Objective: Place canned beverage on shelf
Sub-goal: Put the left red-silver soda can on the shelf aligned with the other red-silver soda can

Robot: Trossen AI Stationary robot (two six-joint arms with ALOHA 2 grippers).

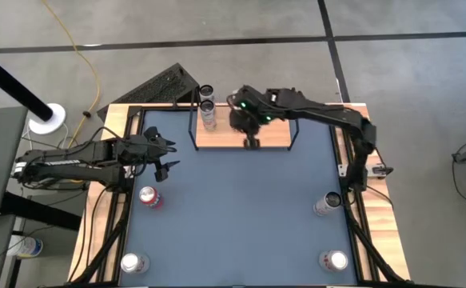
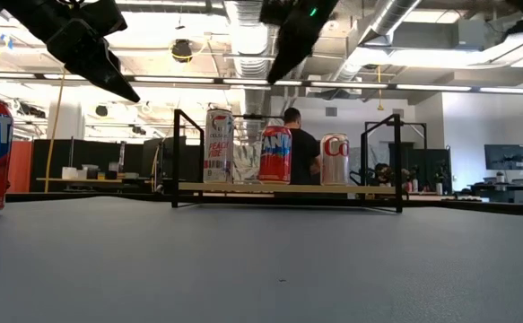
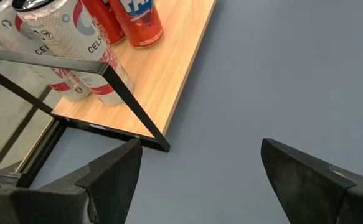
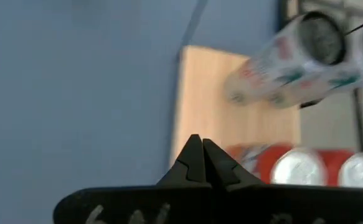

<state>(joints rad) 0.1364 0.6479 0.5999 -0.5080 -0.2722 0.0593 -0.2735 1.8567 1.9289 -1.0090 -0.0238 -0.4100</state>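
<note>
The shelf (image 1: 272, 138), a light-wood board on a black wire frame, stands at the table's far edge. Several canned beverages stand upright on it: a tall white can (image 2: 218, 145), a red can (image 2: 275, 154) and a white can (image 2: 335, 159). My right gripper (image 1: 251, 142) hangs shut above the shelf's middle, clear of the cans (image 4: 201, 163). My left gripper (image 1: 165, 158) stands open above the table's left side, pointing at the shelf's left end (image 3: 197, 168), with nothing between its fingers.
More cans stand upright on the blue table: a red one (image 1: 149, 196) near my left gripper, a silver one (image 1: 134, 262) at the near left, another (image 1: 334, 260) at the near right, and one (image 1: 327, 204) by the right rim. A person shows beyond the shelf (image 2: 292, 121).
</note>
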